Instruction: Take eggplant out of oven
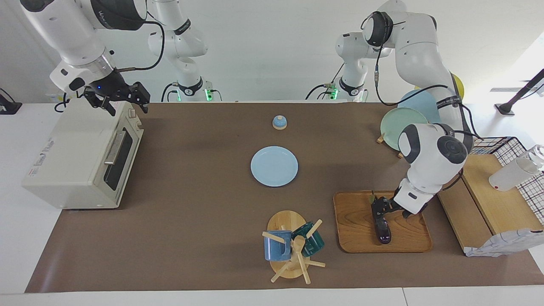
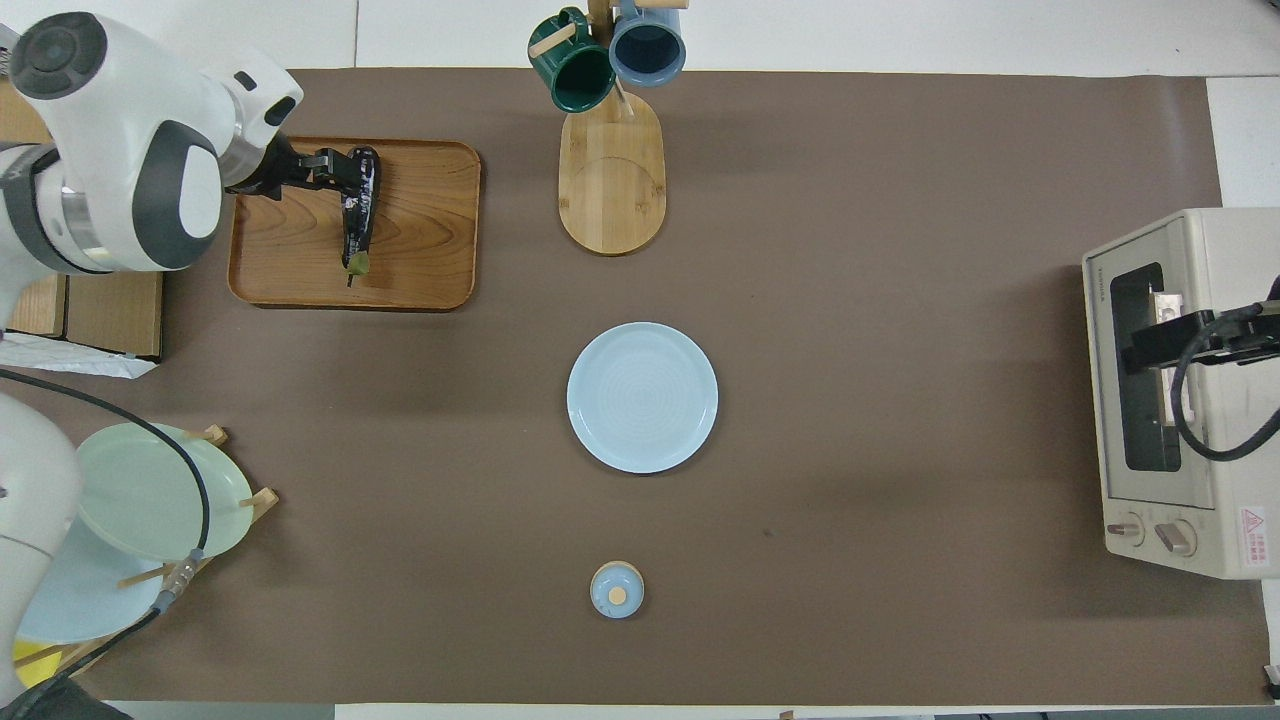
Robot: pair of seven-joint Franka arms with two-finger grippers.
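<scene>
The dark purple eggplant (image 1: 382,231) lies on a wooden tray (image 1: 403,242) at the left arm's end of the table, its green stem toward the robots. It also shows in the overhead view (image 2: 359,215) on the tray (image 2: 420,250). My left gripper (image 1: 380,209) (image 2: 335,172) is at the eggplant, just over its middle. The cream oven (image 1: 72,161) (image 2: 1150,480) stands at the right arm's end with its glass door shut. My right gripper (image 1: 125,104) (image 2: 1160,345) hangs open and empty over the oven's top front edge.
A light blue plate (image 1: 274,165) lies mid-table, with a small blue lidded pot (image 1: 279,122) nearer the robots. A wooden mug tree (image 1: 291,250) holding two mugs stands beside the tray. A plate rack (image 1: 399,125) and wooden boxes (image 1: 493,204) sit by the left arm.
</scene>
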